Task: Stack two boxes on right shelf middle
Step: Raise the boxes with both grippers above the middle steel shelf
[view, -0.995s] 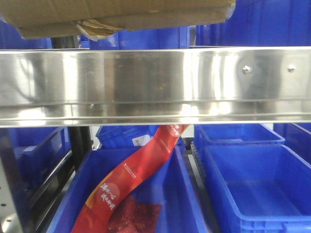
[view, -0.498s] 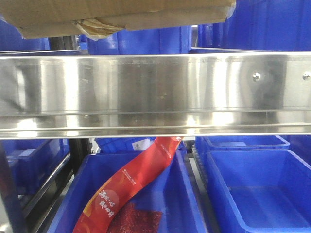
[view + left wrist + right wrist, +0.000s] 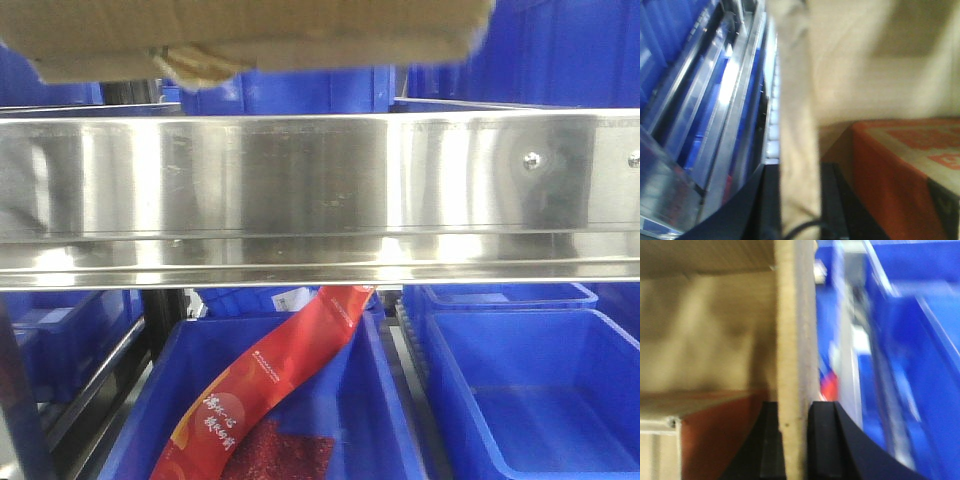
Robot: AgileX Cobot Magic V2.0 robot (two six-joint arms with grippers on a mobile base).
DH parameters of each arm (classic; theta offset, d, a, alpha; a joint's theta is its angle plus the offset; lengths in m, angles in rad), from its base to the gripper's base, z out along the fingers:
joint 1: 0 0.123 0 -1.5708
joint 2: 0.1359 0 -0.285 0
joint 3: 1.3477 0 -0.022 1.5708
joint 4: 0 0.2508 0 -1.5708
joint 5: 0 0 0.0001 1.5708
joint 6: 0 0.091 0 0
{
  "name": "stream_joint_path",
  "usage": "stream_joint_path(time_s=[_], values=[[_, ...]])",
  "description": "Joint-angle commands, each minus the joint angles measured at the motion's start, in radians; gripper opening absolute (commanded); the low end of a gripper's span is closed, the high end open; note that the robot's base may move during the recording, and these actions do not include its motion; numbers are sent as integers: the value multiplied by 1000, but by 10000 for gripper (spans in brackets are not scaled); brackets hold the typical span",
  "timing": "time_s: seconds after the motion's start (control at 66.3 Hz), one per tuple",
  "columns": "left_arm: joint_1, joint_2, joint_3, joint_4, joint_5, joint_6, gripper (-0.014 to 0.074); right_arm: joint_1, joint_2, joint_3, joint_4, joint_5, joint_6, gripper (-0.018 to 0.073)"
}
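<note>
A brown cardboard box (image 3: 260, 30) hangs blurred at the top of the front view, above the steel shelf (image 3: 300, 180); torn tape (image 3: 195, 62) curls from its lower edge. My left gripper (image 3: 799, 200) is shut on the box's side wall (image 3: 795, 100), one black finger (image 3: 769, 205) outside and one inside. My right gripper (image 3: 796, 440) is shut on the opposite wall (image 3: 795, 315) in the same way. An orange-printed carton (image 3: 900, 165) lies inside the box, and its red side (image 3: 720, 435) shows in the right wrist view. Only this one brown box is in view.
Blue plastic bins (image 3: 520, 400) stand under the shelf, and more blue bins (image 3: 560, 50) stand behind it. The left lower bin (image 3: 370, 420) holds a long red packet (image 3: 270, 370). A dark upright (image 3: 20, 400) runs down the left edge.
The shelf rim now sits a little lower in view and its screw heads further right. The box has gone blurred and its right end has edged right.
</note>
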Motion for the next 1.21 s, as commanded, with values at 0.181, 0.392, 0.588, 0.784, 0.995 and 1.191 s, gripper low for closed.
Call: stream_joint_path(time_s=[0.181, 0.392, 0.588, 0.784, 0.995, 1.191], values=[[-1, -10, -9, 4, -110, -3, -111, 2, 0, -4, -2, -28, 4, -152], [-1, -10, -9, 4, -73, -3, -111, 2, 1, -4, -2, -93, 4, -152], [-1, -10, -8, 19, -64, -1, -111, 2, 9, -4, -2, -59, 4, -152], [-1, -10, 20, 19, -64, -1, -111, 2, 42, -4, 4, 31, 4, -152], [-1, -10, 84, 19, -64, -1, -109, 2, 85, -4, 51, 98, 4, -152], [-1, -10, 101, 3, -64, -1, 73, 2, 93, -4, 72, 113, 4, -107]])
